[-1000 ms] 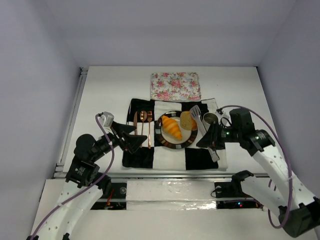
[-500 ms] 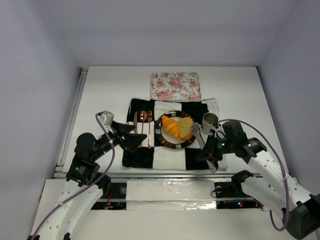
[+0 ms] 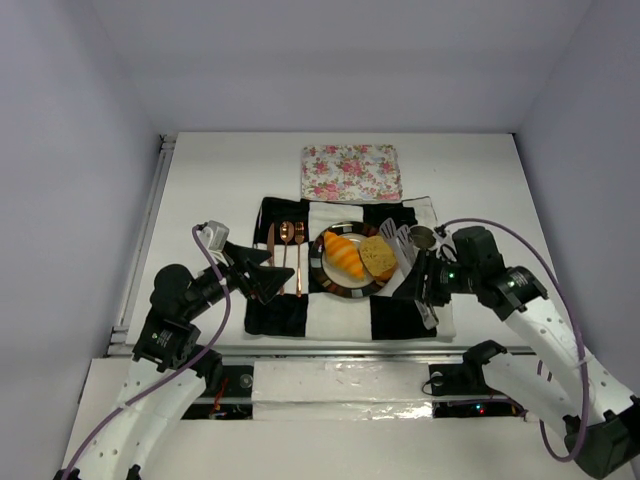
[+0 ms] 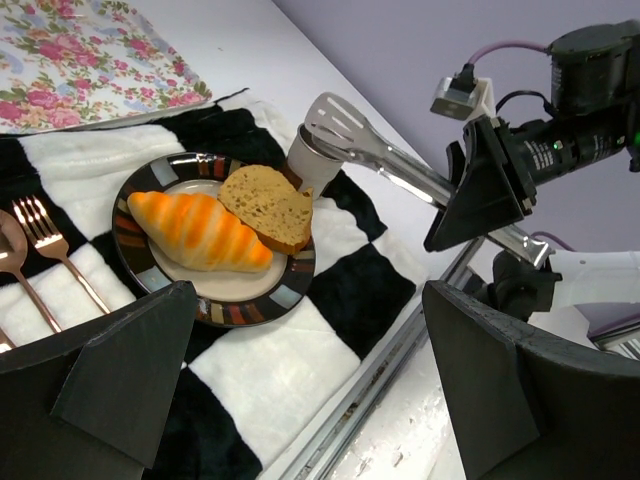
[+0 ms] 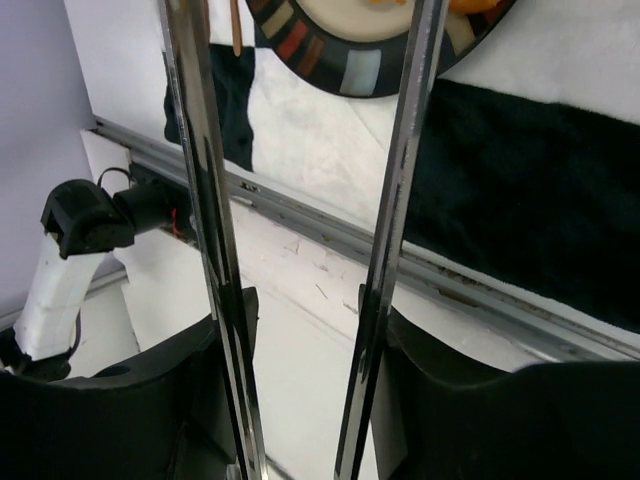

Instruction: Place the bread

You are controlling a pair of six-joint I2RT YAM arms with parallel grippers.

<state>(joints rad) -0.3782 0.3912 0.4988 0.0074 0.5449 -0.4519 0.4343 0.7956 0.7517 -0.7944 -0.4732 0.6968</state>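
1. The right gripper (image 3: 425, 283) is clamped on a pair of metal tongs (image 3: 405, 245), its fingers pressing the outer sides of the two arms, which stand apart in the right wrist view.
2. The tongs' slotted heads are raised over the plate's right edge, just in front of a pale cup (image 4: 305, 165), with nothing between them. They look clear of the bread, though the overhead view cannot settle that.
3. The toasted slice (image 4: 265, 205) lies on the right half of the plate (image 4: 250, 310). It is tilted, with its darker crust toward the table's front edge and its near edge against the croissant.
4. The croissant (image 4: 200, 230), orange-yellow and ridged, lies on the left half of the same plate, touching the slice.
5. The plate, cream in the middle with a striped dark rim, sits at the centre of a black-and-white checked cloth (image 3: 395, 318). The cup stands on the cloth just beside the plate's right rim.
6. The left gripper (image 3: 262, 275) hovers with its jaws wide apart and nothing in them, over the cloth's left side.
7. Copper-coloured cutlery (image 3: 285, 250) lies in a row on the cloth, left of the plate and near the left gripper.
8. A floral napkin (image 3: 352, 172) lies flat on the white table (image 3: 220, 180) beyond the cloth's far edge.
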